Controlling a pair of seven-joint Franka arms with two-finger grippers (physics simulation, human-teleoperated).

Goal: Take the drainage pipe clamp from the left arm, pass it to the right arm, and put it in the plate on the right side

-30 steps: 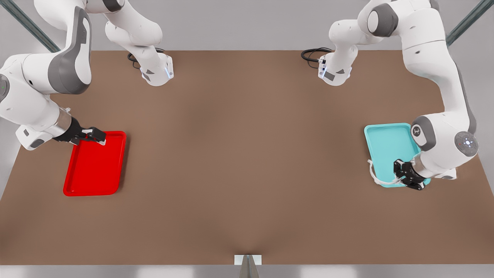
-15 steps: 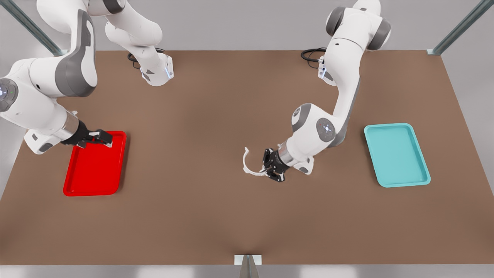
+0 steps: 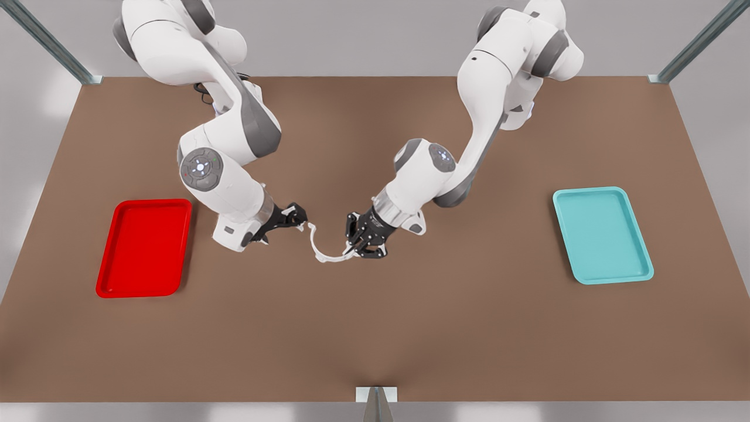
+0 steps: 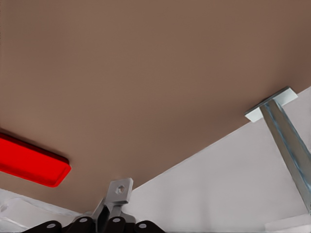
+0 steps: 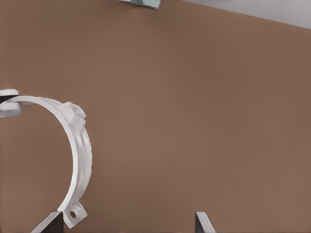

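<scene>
The brown worktop (image 3: 375, 328) carries two trays well apart from the fingers: the red one (image 3: 143, 246) beyond the right arm (image 3: 222, 176), the teal one (image 3: 603, 234) behind the left arm (image 3: 422, 170). Both arms lean in toward the middle, and the white clamp (image 3: 319, 249) hangs between them, above the worktop.

The left fingers (image 3: 350, 224) are clamped on one end tab of the clamp; the left wrist view has that tab (image 4: 120, 189) pinched between them. The right fingers (image 3: 297, 212) are at the other end. The right wrist view shows them wide apart, with the holed tab (image 5: 73, 213) just inside one finger (image 5: 48, 224) and the ring arcing away from it.

This looks like the handover, with the second grip not yet made. To do it well, the right fingers should centre on the flat tab rather than the curved strip, then close squarely on it. The left fingers should let go only once that grip is firm. The strip is thin and likely springy, so a skewed pinch could twist it out.
</scene>
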